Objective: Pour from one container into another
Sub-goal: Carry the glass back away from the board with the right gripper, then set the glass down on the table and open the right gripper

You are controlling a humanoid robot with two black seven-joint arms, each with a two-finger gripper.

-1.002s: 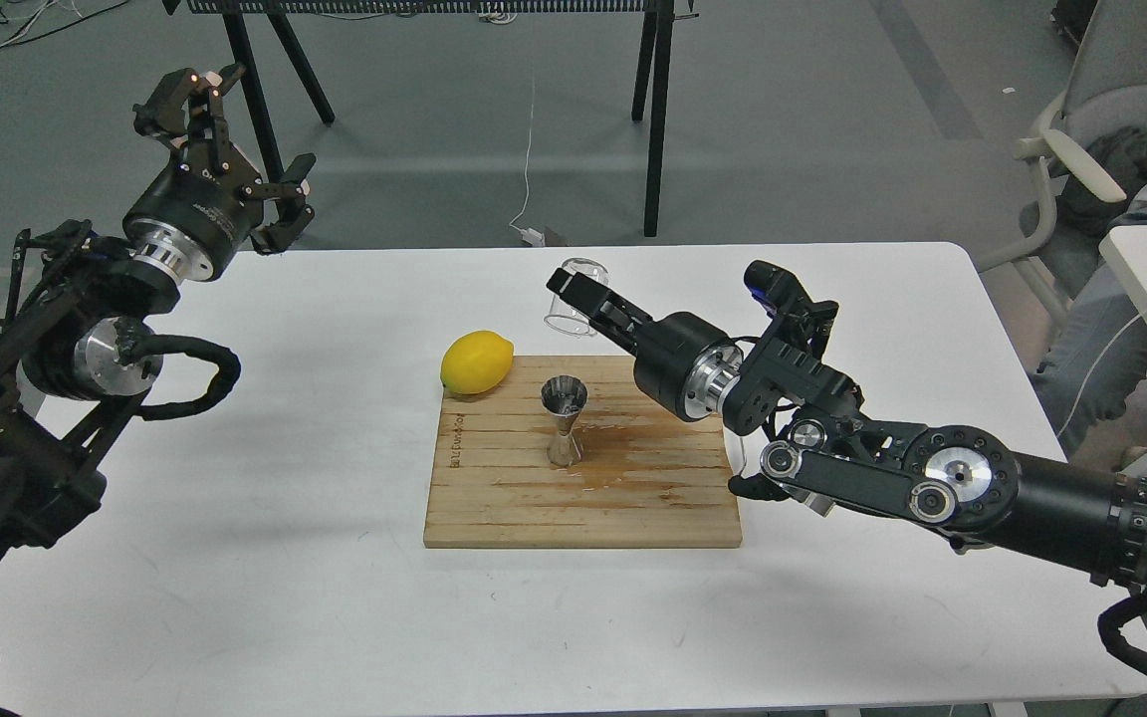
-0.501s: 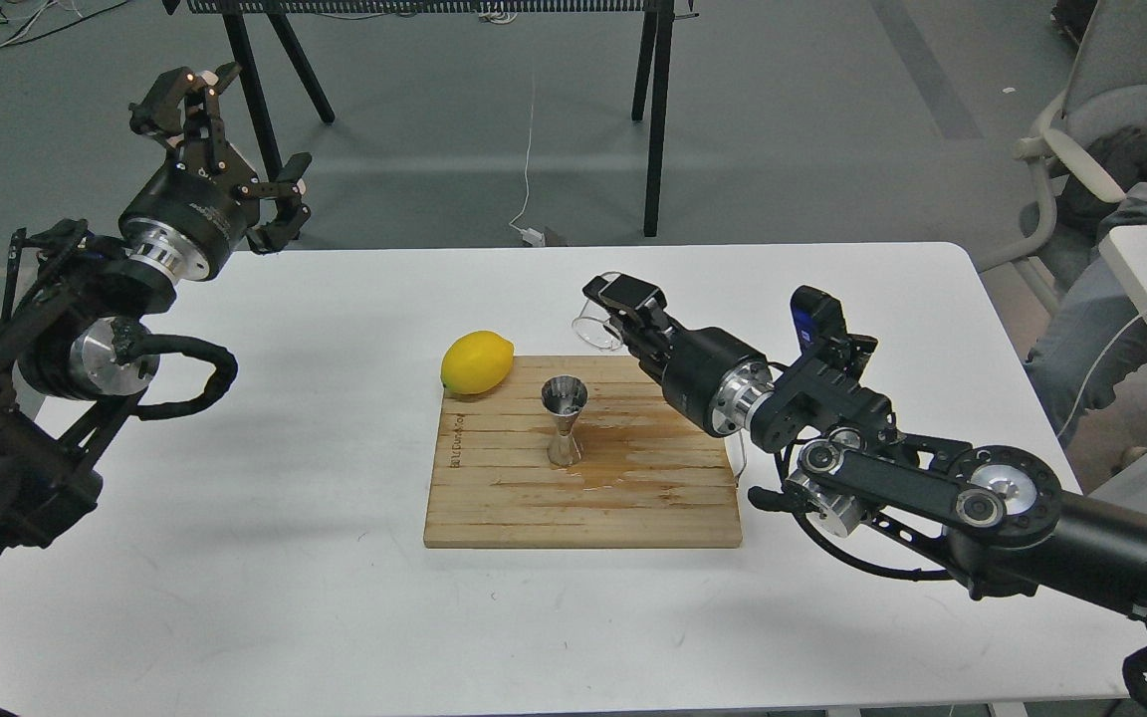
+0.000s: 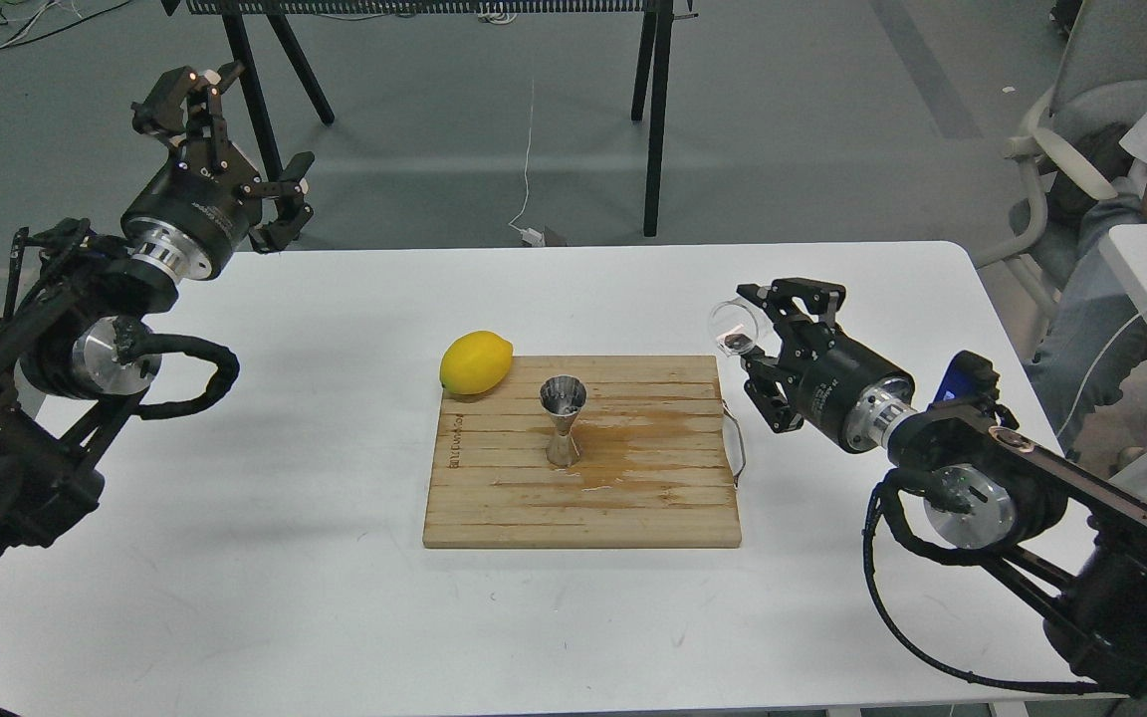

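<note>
1. My right pincer [image 3: 755,344] is pinching the glass cup [image 3: 733,330]. The cup is roughly upright, mouth facing up, just past the right edge of the board.
2. The cup hangs over the white desk [image 3: 285,558], not over the board. I cannot tell if any drink is left in it; I only see a small dark glint inside.
3. The metal jigger [image 3: 564,421] stands up straight near the middle of the wooden board [image 3: 581,498]. It is well apart from the cup.
4. A wet brown patch [image 3: 633,448] spreads on the board to the right of the jigger. I think some drink missed the jigger.
5. A yellow lemon [image 3: 476,363] rests at the far left corner of the board.
6. My left pincer [image 3: 220,134] is spread wide and holds nothing, up high at the far left.
7. What could go wrong: if the cup tips, drops could fall on the desk. Glass is slippery, so a weak pinch could let it drop. The jigger is thin in the middle, so a bump could knock it over.
8. There is small writing burned into the left edge of the board, but it is too small for me to read.
</note>
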